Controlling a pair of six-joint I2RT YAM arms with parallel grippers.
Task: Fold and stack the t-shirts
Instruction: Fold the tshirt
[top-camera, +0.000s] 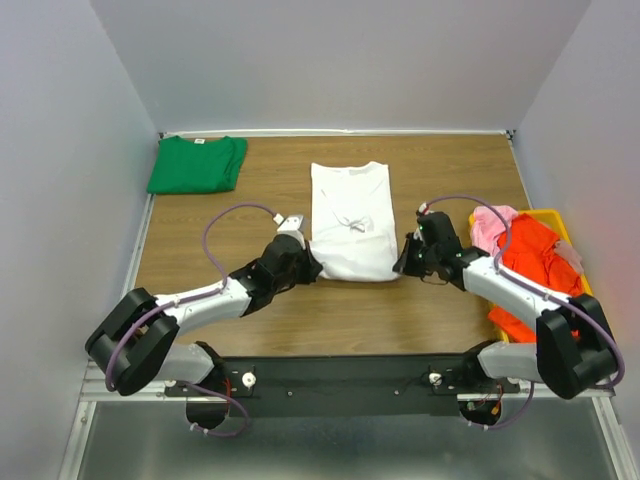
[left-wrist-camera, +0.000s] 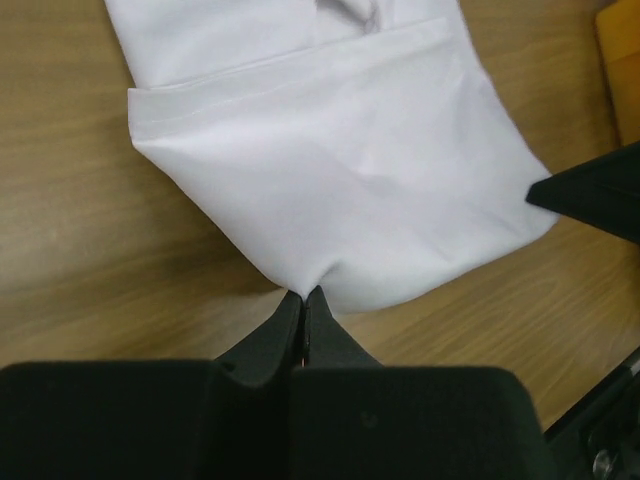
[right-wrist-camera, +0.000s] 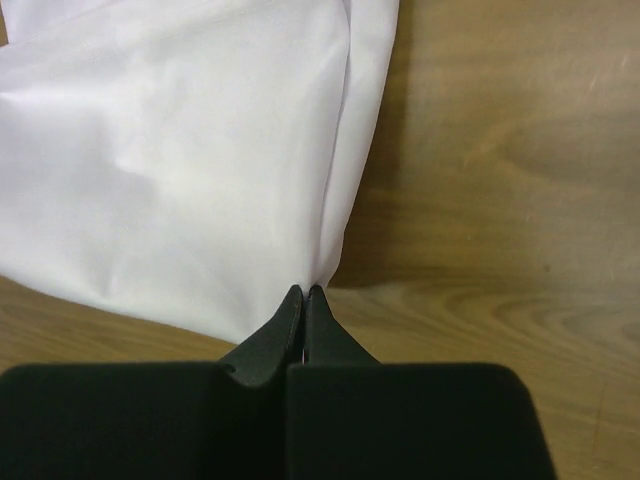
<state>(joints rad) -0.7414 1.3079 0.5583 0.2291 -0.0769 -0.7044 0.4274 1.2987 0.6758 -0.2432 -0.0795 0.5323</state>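
Note:
A white t-shirt (top-camera: 350, 220) lies in the middle of the table, folded into a long strip with its neck toward the back. My left gripper (top-camera: 314, 262) is shut on its near left corner, and the cloth (left-wrist-camera: 350, 170) puckers where the tips (left-wrist-camera: 305, 293) pinch it. My right gripper (top-camera: 402, 262) is shut on the near right corner, its tips (right-wrist-camera: 303, 289) closed on the edge of the cloth (right-wrist-camera: 180, 160). A folded green t-shirt (top-camera: 197, 164) rests at the back left. Pink (top-camera: 490, 226) and orange-red (top-camera: 530, 260) t-shirts lie crumpled at the right.
The crumpled shirts sit in a yellow bin (top-camera: 555, 216) at the table's right edge. Grey walls close in the back and both sides. The right gripper's black body (left-wrist-camera: 600, 190) shows at the right of the left wrist view.

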